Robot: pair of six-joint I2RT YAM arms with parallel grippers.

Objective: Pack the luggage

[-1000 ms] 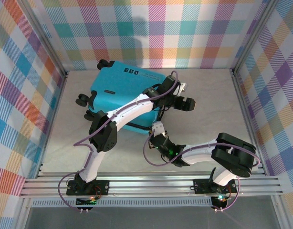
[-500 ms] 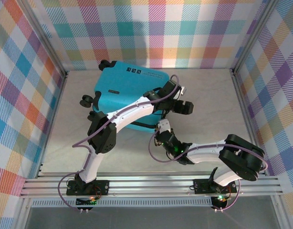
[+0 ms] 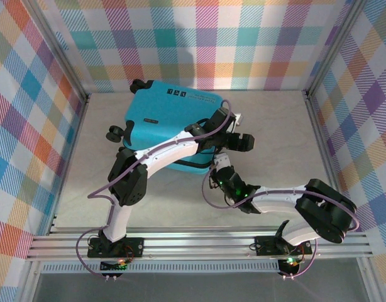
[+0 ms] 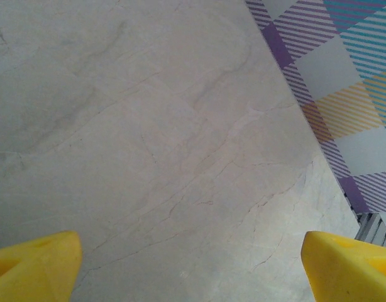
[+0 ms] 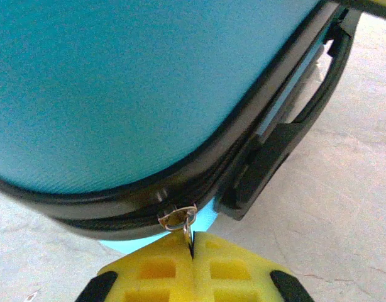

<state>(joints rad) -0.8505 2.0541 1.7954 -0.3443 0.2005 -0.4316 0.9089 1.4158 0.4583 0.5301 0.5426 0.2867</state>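
The luggage (image 3: 161, 119) is a turquoise hard-shell suitcase lying shut and flat at the back left of the table, black wheels to its left. In the right wrist view its shell (image 5: 136, 82), black zipper band and black handle (image 5: 287, 135) are close up. My right gripper (image 5: 193, 248) is shut on the metal zipper pull (image 5: 178, 218) at the suitcase's near right corner (image 3: 218, 162). My left arm reaches over the suitcase, and its gripper (image 3: 242, 139) hangs just off the right edge. It is open, its yellow fingers (image 4: 39, 264) wide apart over bare table.
Checked walls close in the table on three sides, the right wall (image 4: 344, 82) a short way past the left gripper. A metal rail (image 3: 199, 242) runs along the near edge. The marble-look tabletop (image 3: 275, 126) lies bare to the right of the suitcase.
My right gripper has slid right and slightly back along the suitcase's near edge, still holding the zipper pull. The suitcase shifted slightly. My left gripper stayed roughly in place.
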